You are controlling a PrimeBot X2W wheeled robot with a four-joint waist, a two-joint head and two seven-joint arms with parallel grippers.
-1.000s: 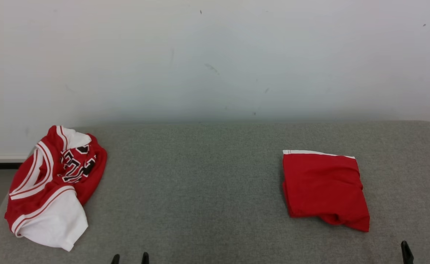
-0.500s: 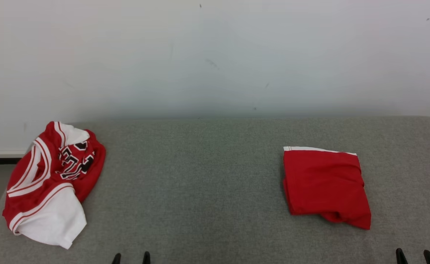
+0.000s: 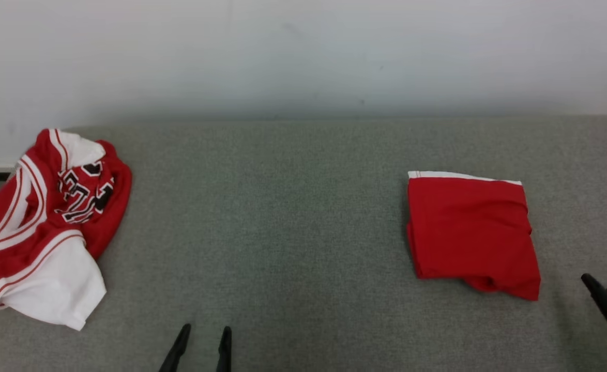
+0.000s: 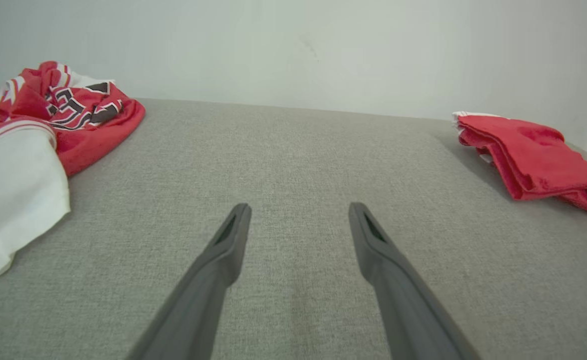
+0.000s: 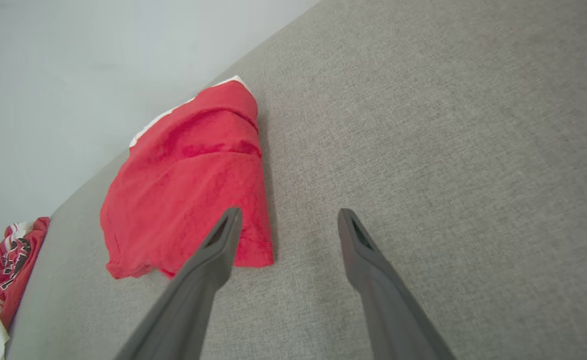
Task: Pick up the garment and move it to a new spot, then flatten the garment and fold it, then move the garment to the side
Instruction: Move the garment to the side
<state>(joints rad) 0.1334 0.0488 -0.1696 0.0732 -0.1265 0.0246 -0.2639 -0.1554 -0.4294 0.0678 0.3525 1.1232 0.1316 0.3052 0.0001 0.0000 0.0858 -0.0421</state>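
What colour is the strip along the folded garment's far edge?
White strip on the red folded garment; best in the head view.

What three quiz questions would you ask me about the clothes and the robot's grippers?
1. True or false: the jersey lies on the robot's right.
2. Pick one: the red garment is A) crumpled, B) folded, C) hanging.
3. Fill in the gap: the left gripper and the right gripper are both ____, holding nothing.

Key:
1. False. The jersey is on the robot's left.
2. B.
3. Open.
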